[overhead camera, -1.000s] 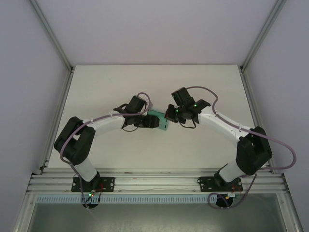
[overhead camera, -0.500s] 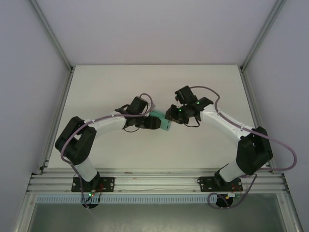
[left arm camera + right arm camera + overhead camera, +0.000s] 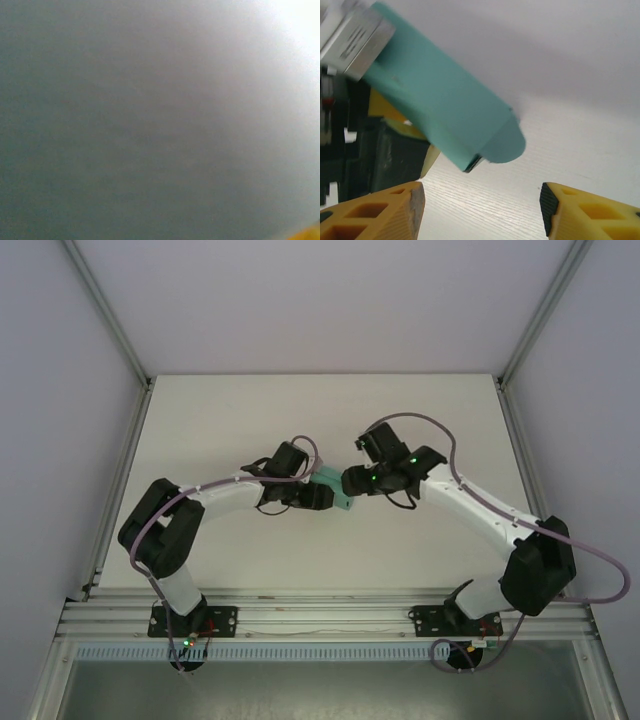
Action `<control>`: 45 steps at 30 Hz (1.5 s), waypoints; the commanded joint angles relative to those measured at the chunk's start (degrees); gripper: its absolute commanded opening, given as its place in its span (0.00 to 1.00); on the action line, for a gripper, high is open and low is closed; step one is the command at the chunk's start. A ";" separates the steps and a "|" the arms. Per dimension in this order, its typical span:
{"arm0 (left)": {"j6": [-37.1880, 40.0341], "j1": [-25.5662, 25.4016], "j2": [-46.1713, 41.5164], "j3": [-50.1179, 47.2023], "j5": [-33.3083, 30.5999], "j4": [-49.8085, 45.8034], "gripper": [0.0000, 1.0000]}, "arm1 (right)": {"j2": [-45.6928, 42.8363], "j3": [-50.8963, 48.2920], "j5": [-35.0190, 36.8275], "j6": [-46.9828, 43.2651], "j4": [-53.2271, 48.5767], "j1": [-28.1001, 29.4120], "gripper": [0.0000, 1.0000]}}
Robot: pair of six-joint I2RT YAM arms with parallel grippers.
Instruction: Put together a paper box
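Table: the table (image 3: pixel 200 430) lies under both arms, and the paper box (image 3: pixel 333 496) hangs just above its middle, between the two grippers.
Left gripper: the left gripper (image 3: pixel 316 497) appears to clasp the box at one end and to carry it alone.
Right gripper: the right gripper (image 3: pixel 482 200) is released, its fingers (image 3: pixel 385 210) spread wide. The box's free end is ahead of them, untouched.
Risk, box: the thin card is held from one end only. It may twist or crease if the right gripper pushes off-centre, and a hard squeeze would likely dent the hollow walls.
Risk, end flap: the end flap (image 3: pixel 507 142) sits untucked over a dark gap, so a misaimed finger could bend it outward rather than in.
Table surface: white, matt, with a faint wood grain.
Box material: smooth teal-green card, formed into a long rectangular sleeve with soft edges.
Flap shape: a rounded tongue.
Fingers, material: yellow moulded plastic with ribbed hollows and dark inner faces.
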 commanded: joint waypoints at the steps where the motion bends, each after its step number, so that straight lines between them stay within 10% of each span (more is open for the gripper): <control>1: 0.65 -0.27 0.84 0.14 1.53 -0.81 0.64 | 2.03 1.49 10.30 -8.02 -0.23 2.69 0.62; 19: 0.72 -0.27 -0.09 1.47 3.08 -2.02 0.65 | 4.70 -3.59 13.45 -19.50 7.95 3.36 0.51; 37: 1.77 -0.27 -2.12 0.96 0.33 -4.11 0.65 | 8.53 -2.57 20.97 -18.77 10.93 3.36 0.04; 45: 0.74 -0.31 -10.74 -2.76 -6.07 -9.90 0.86 | 7.60 -1.15 21.45 -19.24 8.18 3.36 0.00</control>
